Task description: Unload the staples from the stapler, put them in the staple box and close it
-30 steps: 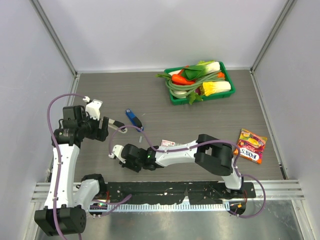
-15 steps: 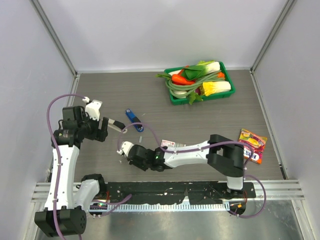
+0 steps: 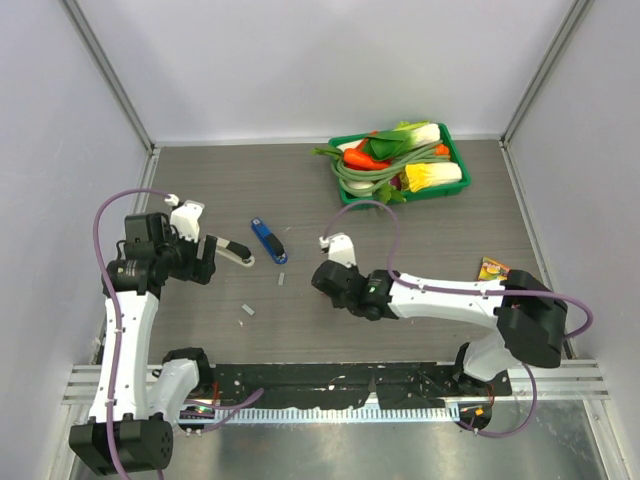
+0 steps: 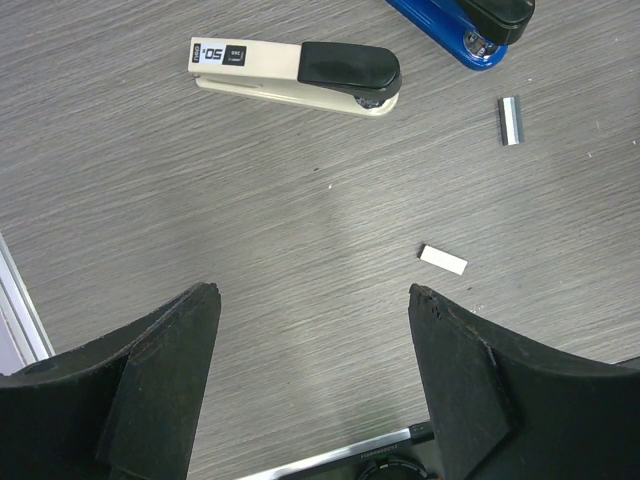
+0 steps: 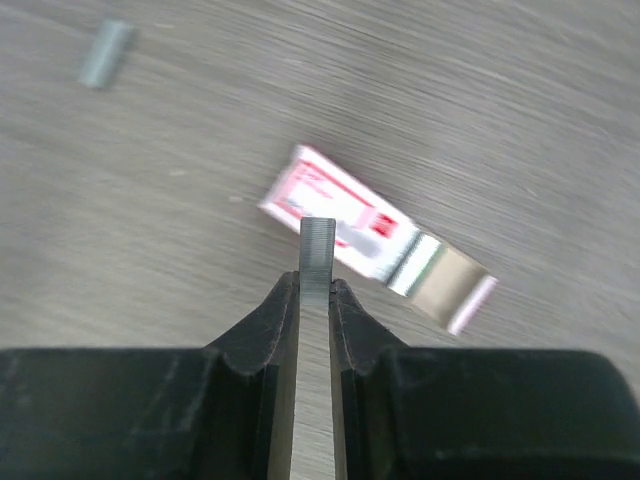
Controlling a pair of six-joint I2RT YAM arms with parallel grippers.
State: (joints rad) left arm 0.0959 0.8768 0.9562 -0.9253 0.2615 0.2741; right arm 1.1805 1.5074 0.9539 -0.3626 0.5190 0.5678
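A cream stapler with a black top (image 4: 300,75) lies flat on the table, just right of my left gripper (image 3: 207,260) in the top view (image 3: 237,255). My left gripper (image 4: 315,295) is open and empty above bare table. A blue stapler (image 3: 266,240) lies further right and shows in the left wrist view (image 4: 460,25). My right gripper (image 5: 315,285) is shut on a silvery strip of staples (image 5: 317,250), held above a white-and-pink box (image 5: 370,225). In the top view the right wrist (image 3: 335,278) hides its fingers and the box. Another staple strip (image 3: 281,279) lies loose on the table.
A small white piece (image 3: 247,310) lies near the table's front. A green tray (image 3: 346,196) of toy vegetables stands at the back right. A candy bag (image 3: 493,268) lies half hidden behind the right arm. Walls close in the table on three sides.
My right arm has swung from the front left to the middle of the table, over the box, uncovering the small white piece. The left arm has barely moved.
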